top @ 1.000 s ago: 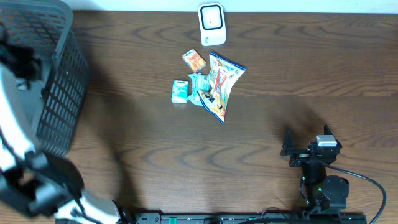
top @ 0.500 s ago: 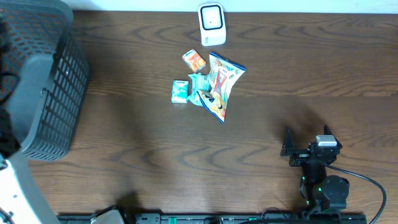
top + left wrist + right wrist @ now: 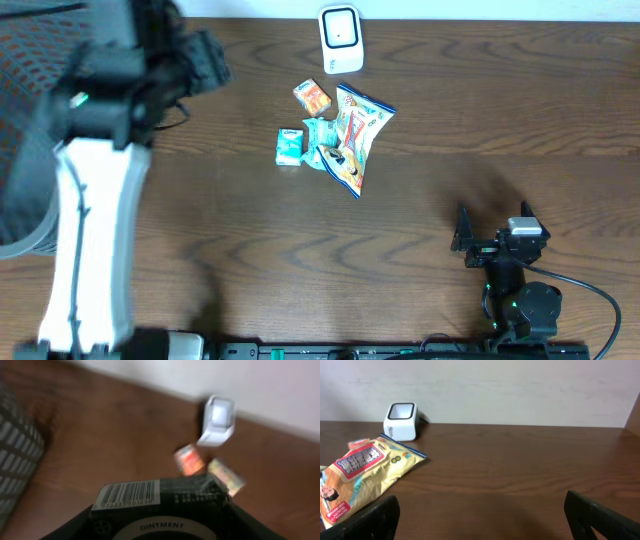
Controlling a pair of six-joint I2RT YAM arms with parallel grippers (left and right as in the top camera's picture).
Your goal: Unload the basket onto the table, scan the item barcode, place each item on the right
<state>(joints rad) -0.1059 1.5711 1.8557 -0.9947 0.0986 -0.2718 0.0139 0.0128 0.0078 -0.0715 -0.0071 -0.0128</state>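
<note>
Left fingers [image 3: 70,528] clamp box [image 3: 160,496], scanner [image 3: 217,420] well ahead

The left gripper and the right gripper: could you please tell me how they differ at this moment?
The left gripper grips a black ointment box, barcode facing its camera; the right gripper stands wide open, empty. The left gripper is high above the table near the basket; the right gripper sits low by the front edge. Both see the white scanner.
</note>
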